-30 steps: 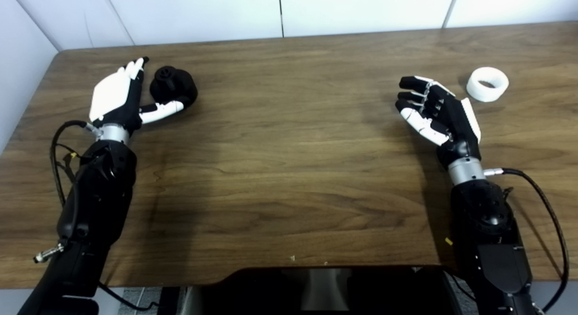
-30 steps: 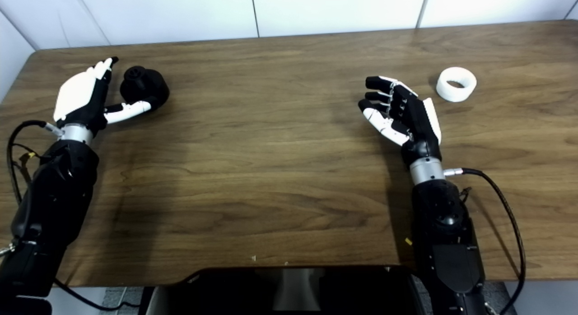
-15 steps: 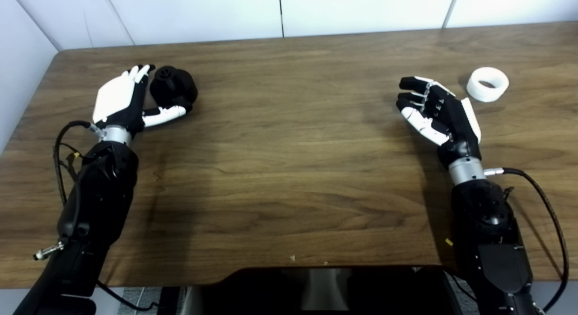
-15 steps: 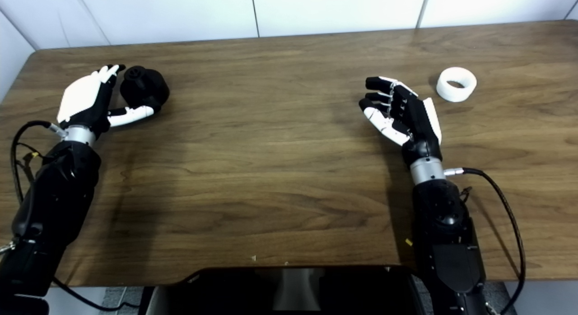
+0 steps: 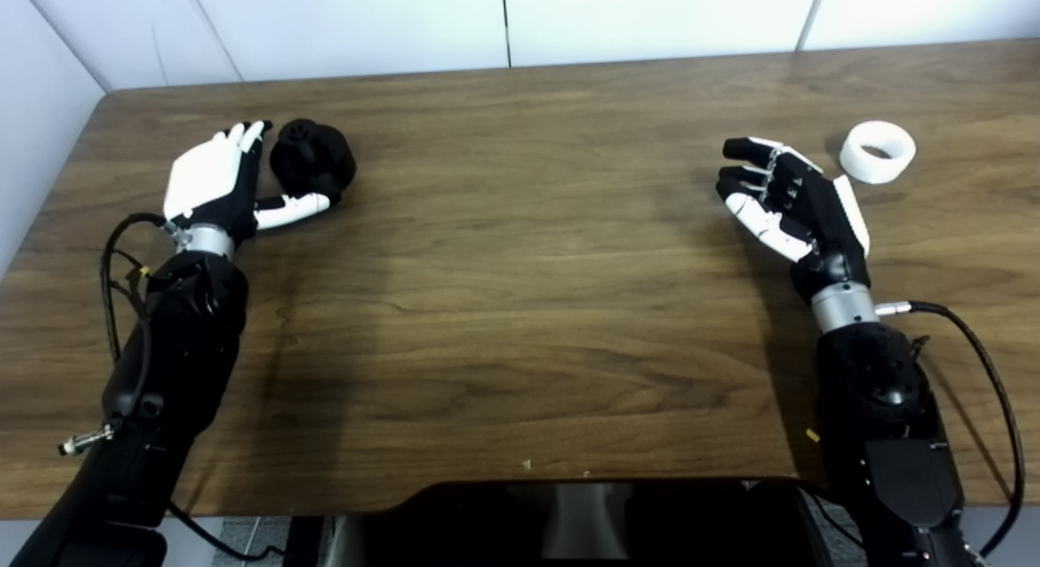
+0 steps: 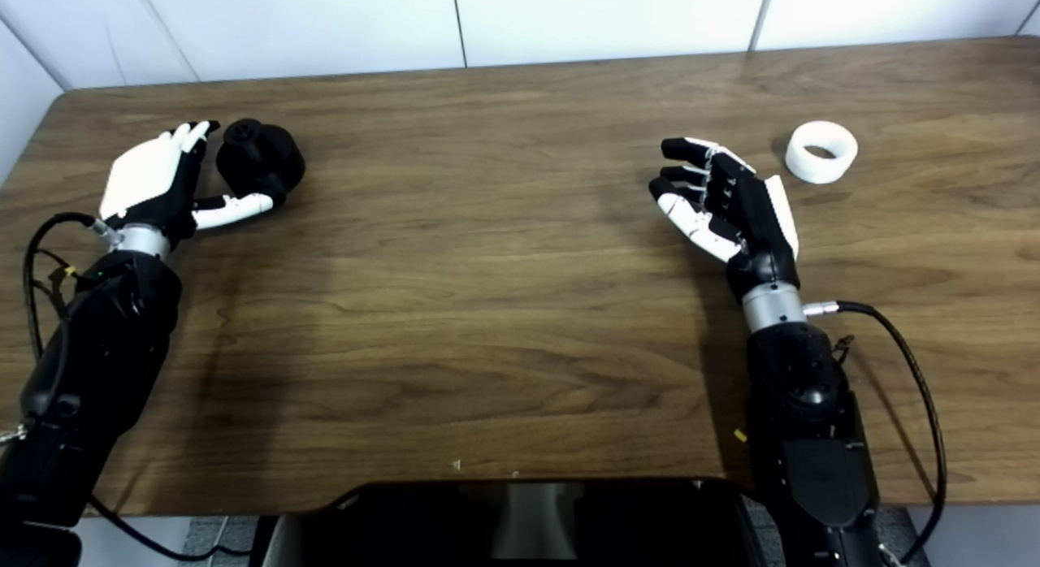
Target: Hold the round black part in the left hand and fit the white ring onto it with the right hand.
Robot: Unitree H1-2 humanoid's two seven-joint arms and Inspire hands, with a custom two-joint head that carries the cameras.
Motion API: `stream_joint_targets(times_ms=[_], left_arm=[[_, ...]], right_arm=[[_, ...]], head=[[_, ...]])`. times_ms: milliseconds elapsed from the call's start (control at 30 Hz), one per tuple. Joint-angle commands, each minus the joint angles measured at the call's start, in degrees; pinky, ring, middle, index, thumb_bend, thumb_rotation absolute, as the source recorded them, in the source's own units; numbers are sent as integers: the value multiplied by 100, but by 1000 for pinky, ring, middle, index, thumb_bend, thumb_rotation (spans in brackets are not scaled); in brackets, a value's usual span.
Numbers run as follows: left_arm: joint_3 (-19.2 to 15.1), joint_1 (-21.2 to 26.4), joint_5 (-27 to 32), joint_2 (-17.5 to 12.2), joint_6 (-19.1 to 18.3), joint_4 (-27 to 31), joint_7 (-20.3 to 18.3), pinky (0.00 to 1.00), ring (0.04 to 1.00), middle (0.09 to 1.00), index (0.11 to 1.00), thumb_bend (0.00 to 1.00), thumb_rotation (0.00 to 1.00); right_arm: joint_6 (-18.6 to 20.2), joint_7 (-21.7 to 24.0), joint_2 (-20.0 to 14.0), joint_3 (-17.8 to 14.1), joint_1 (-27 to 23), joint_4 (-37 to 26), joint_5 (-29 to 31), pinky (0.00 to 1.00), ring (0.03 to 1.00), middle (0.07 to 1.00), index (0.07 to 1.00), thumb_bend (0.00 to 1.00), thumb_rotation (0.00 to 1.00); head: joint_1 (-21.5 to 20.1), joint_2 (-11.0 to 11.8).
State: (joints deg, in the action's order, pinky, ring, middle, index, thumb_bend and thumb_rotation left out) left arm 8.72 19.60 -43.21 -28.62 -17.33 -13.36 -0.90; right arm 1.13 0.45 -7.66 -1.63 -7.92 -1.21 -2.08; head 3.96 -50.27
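Note:
The round black part [image 5: 313, 154] with a small knob on top sits on the wooden table [image 5: 520, 291] at the far left. My left hand [image 5: 219, 181] is open right beside it, fingers at its left side and thumb stretched under its near side. The white ring [image 5: 877, 151] lies on the table at the far right. My right hand [image 5: 792, 205] is open and empty, fingers curled a little, to the near left of the ring and apart from it.
A dark screen or panel [image 5: 569, 518] sits at the table's near edge in the middle. Cables [image 5: 975, 364] hang from both forearms. A white wall [image 5: 504, 19] backs the table. Small specks lie near the front edge.
My left hand has drawn back a little toward me and its fingers have curled in closer to the black part. My right hand has shifted very slightly right. The ring and the part have not moved.

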Motion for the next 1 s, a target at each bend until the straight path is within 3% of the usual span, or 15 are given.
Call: stream_joint_targets(times_ms=[0,267,967], left_arm=[[-80,297,-53,-154,45,47,199,1000,1000,1000,953,1000,681],[-102,365,37,-55,61,-138,371,1000,1000,1000,908,1000,636],[16,513,243,214,186,-428,456,1000,1000,1000,876,1000,649]], right_arm=[[-196,32,-23,-29,-226,-136,31,659,724,769,710,539,322],[-143,36,-25,-21,-205,-205,39,656,726,773,708,520,306],[-84,35,-20,-20,-190,-255,64,657,726,768,706,527,292]], head=[[-26,16],[-63,14],[-65,-14]])
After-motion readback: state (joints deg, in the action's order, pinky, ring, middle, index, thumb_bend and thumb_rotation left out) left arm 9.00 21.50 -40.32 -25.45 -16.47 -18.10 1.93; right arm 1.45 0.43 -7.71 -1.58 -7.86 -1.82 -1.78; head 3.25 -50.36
